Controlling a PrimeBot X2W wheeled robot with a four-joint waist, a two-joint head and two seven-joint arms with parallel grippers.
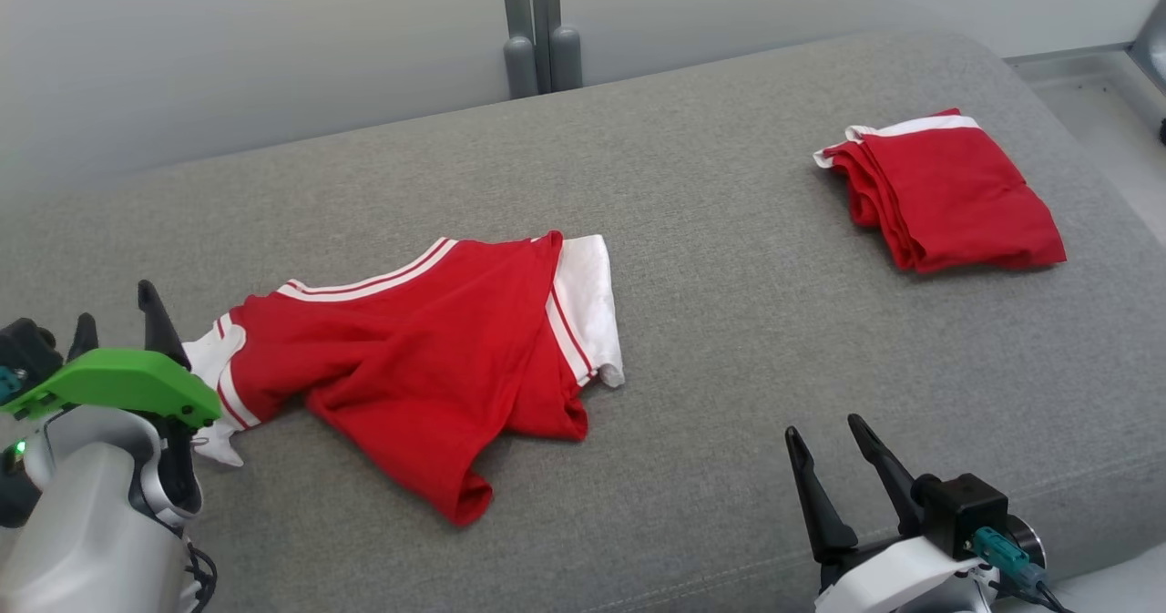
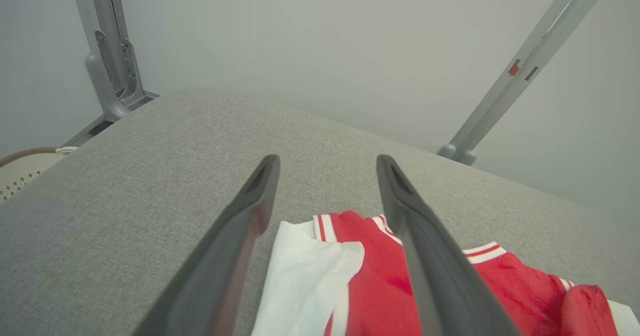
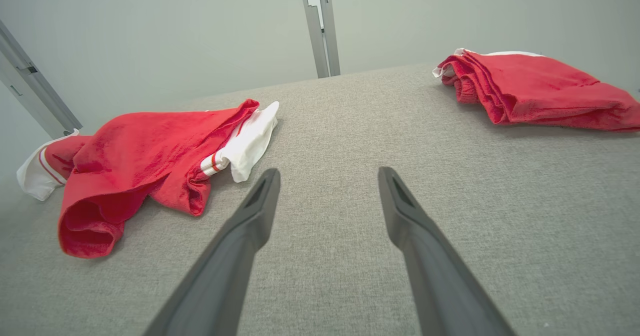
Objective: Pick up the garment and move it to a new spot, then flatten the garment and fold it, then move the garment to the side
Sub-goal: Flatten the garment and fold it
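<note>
The garment, red with white striped trim, lies crumpled and partly spread on the near left of a grey fabric-covered pad. One white-cuffed end points towards the pad's middle, and the other white end reaches the left end effector. In the left wrist view this end effector has its two dark fingers well apart, with the white sleeve and red cloth lying beneath and between them. No cloth is clamped. The right end effector stands at the near right edge of the pad, clear of the garment. Its fingers are likewise apart and empty over bare fabric. A second red garment, neatly folded, rests at the far right of the pad, well apart from the first. Grey metal posts rise behind the pad against a pale wall.
</note>
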